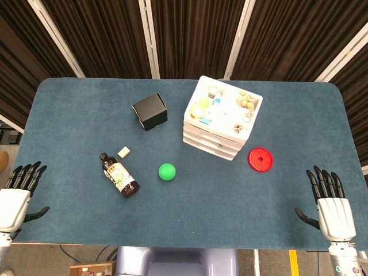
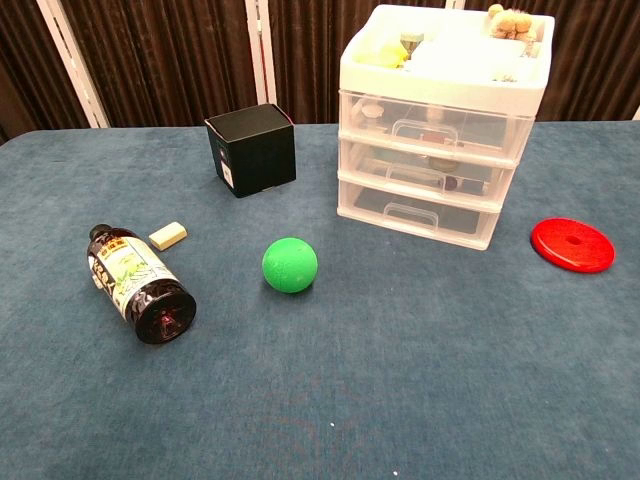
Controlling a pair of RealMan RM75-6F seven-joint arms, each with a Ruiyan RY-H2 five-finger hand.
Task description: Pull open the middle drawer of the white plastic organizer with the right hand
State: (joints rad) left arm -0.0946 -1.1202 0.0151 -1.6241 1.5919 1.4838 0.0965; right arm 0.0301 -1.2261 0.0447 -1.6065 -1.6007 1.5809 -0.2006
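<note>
While both hands hover at the near table edge, nothing of the task is done yet. Head view: right hand is held above the table, fingers straight and slightly apart, holding nothing; left hand likewise, fingers spread and empty. The organizer stands well ahead of the right fingertips and off toward the left-hand side, with a red disc between it and those fingers, just beside its near corner. A green ball, bottle, small eraser-like block and black box lie to the right of the left fingers, well apart from them. Chest view: neither hand shows. All three drawers sit flush; the middle drawer is closed, its handle facing the camera. Left to do, by my judgement: reach, hook the handle, pull. The bottle's label is printed but not readable; the box carries a small white sticker, also unreadable.
</note>
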